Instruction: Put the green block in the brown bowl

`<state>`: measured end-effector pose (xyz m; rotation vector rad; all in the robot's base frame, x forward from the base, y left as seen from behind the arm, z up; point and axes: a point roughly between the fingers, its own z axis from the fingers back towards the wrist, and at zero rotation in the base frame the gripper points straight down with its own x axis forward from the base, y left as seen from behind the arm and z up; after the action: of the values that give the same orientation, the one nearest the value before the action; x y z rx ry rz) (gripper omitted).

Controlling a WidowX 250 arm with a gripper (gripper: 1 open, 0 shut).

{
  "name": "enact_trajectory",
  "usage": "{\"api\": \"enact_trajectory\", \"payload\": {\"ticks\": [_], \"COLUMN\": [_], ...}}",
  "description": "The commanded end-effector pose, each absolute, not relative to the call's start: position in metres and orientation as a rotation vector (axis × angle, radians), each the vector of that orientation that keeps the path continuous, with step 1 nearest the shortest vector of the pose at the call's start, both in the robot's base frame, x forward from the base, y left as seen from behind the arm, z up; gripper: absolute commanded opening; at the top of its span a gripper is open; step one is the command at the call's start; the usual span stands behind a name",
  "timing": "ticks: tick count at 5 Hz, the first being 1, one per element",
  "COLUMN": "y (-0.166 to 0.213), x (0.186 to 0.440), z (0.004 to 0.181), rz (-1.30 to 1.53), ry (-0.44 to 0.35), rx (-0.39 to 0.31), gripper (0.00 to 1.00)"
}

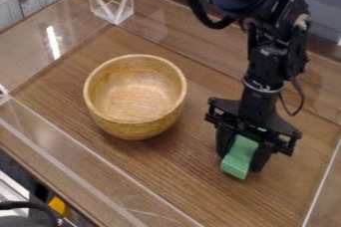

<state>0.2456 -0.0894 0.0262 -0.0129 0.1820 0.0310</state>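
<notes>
The green block (240,157) stands on the wooden table at the lower right, its top end between the fingers of my black gripper (246,143), which points straight down and is shut on it. The block's lower end seems to touch the tabletop. To the left, about a hand's width away, sits the brown bowl (134,96), round, deep and light-wooden, with nothing in it.
A clear plastic wall (80,176) fences the wooden table (200,42) along the front and left edges. A small clear triangular stand (111,4) stands at the back left. My black arm (266,32) with its cables rises over the right side.
</notes>
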Motion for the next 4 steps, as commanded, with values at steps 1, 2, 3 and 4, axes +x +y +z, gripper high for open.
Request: {"api": "enact_trajectory", "payload": {"ticks": [1, 2, 3, 4], "y": [-0.089, -0.087, -0.095, -0.1], "x": [0.252, 0.248, 0.248, 0.249], "z": [0.047, 0.053, 0.066, 0.087], "rz": [0.056, 0.084, 0.081, 0.08], "ry": [0.119, 0.119, 0.118, 0.097], "rx": [-0.03, -0.031, -0.028, -0.027], "gripper": [0.0, 0.0, 0.0, 0.0]}}
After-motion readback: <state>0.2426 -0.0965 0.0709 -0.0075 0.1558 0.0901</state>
